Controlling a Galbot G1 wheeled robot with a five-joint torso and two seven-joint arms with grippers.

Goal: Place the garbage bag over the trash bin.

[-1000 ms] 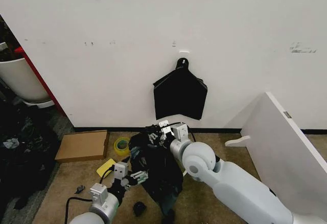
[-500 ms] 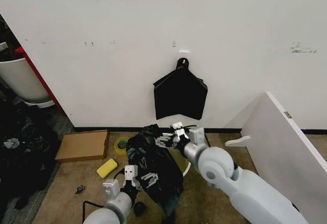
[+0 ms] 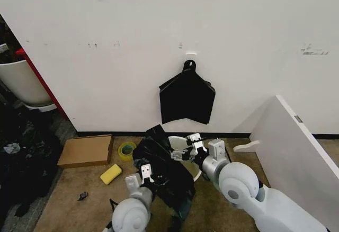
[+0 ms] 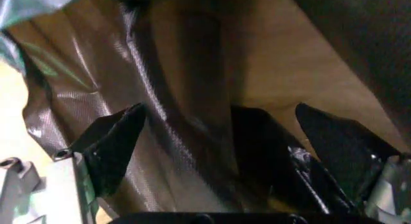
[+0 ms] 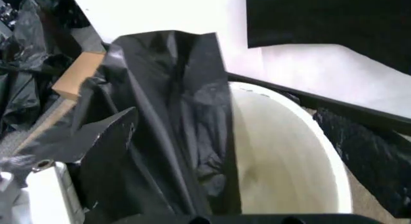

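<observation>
glossy black garbage bag (image 3: 161, 163), crinkly, half-draped

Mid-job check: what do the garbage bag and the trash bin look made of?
Garbage bag: thin black plastic film, glossy, judging by sharp creases and light streaks. Trash bin: likely rigid white plastic; its smooth inner wall shows a soft sheen and an even rim.

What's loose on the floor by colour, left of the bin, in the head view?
Brown: 1, cardboard box
Yellow: 2, tape roll, sponge
Black: 2, small scrap, plastic heap
Total: 5
</observation>
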